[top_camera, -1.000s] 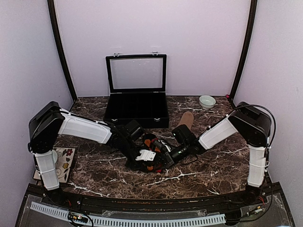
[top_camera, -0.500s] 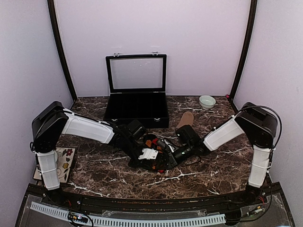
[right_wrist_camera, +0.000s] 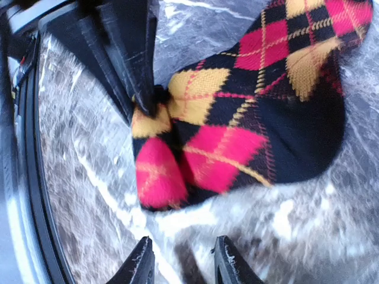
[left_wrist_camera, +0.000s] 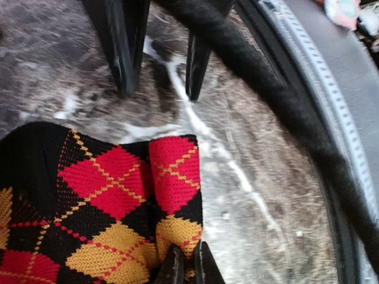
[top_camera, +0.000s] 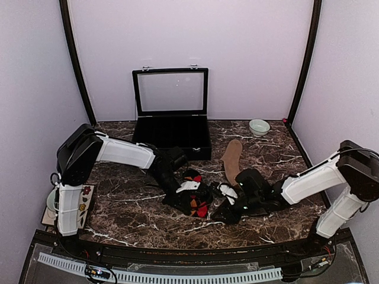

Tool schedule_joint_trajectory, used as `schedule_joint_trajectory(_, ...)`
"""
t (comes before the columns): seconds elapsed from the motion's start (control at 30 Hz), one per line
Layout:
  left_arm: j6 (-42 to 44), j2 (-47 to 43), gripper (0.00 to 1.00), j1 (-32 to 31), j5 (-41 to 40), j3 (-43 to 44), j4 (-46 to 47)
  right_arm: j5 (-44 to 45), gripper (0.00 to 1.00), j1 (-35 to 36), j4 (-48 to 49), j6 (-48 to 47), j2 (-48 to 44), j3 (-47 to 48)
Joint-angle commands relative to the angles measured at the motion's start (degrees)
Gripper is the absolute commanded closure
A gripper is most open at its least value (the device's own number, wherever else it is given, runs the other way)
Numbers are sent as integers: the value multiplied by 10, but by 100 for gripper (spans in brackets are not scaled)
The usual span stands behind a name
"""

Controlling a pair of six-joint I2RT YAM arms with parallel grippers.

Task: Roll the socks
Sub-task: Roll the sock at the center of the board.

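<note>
Pinching the yellow diamond at the folded end of the argyle sock with the left gripper, pads pressed tight on the cloth. Just let go with the right gripper: spread now, empty, pulled back only a little to the right after crowding in beside the left a second ago. Leaving the sock bunched mid-worktop, loosely folded, not yet a roll. Still to deal with: the tan sock, flat toward the far right corner. Probably regripping before rolling on.
</note>
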Motion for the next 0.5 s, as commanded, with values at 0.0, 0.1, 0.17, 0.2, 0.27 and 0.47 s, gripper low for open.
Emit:
schedule_joint_trajectory(0.0, 1, 41, 100, 1, 53, 16, -158, 104, 65, 55, 56, -102, -74, -43)
schedule_joint_trajectory(0.1, 0, 54, 100, 3, 74, 29, -180, 139, 65, 91, 59, -154, -95, -41)
schedule_joint_trajectory(0.17, -13, 59, 100, 4, 73, 31, -171, 139, 64, 102, 51, -172, -90, -31)
schedule_joint_trajectory(0.2, -20, 62, 100, 4, 68, 33, -164, 137, 64, 108, 47, -180, -86, -26)
schedule_joint_trajectory(0.27, -28, 72, 100, 4, 63, 41, -160, 134, 64, 120, 47, -189, -74, -22)
schedule_joint_trajectory(0.47, -41, 95, 100, 4, 48, 68, -166, 146, 64, 155, 61, -202, -36, -9)
